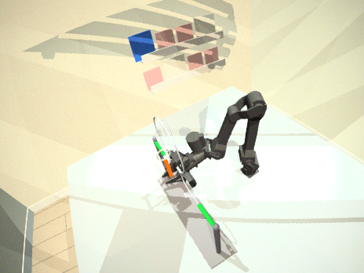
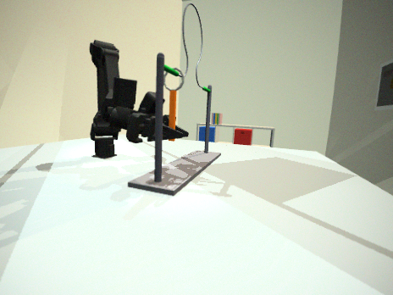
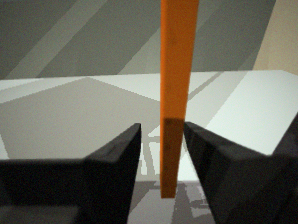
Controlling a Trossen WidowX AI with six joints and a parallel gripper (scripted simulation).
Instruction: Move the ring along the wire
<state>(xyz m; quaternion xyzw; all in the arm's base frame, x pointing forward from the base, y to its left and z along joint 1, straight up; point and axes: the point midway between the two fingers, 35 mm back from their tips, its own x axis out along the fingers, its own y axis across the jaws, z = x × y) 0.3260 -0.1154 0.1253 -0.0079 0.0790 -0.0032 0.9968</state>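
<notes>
The ring (image 2: 173, 89) hangs on the green part (image 2: 171, 69) (image 1: 158, 147) of the wire next to one post (image 2: 159, 119) (image 1: 154, 139). Its orange handle (image 1: 169, 168) (image 2: 173, 109) (image 3: 176, 80) hangs straight down. My gripper (image 1: 173, 176) (image 2: 179, 132) (image 3: 162, 128) is open, with its fingers on either side of the handle's lower end and a gap showing on each side in the wrist view. The other green part (image 1: 205, 214) (image 2: 206, 88) sits by the other post (image 1: 216, 238) (image 2: 207, 120). The thin grey wire (image 2: 199, 25) (image 1: 156, 121) loops high between them.
Both posts stand on a grey base plate (image 2: 188, 169) (image 1: 204, 245) on the white table. The arm's base (image 1: 249, 168) (image 2: 104, 148) is beside the plate. A low shelf with a blue box (image 2: 207, 133) and a red box (image 2: 243, 136) stands beyond the table.
</notes>
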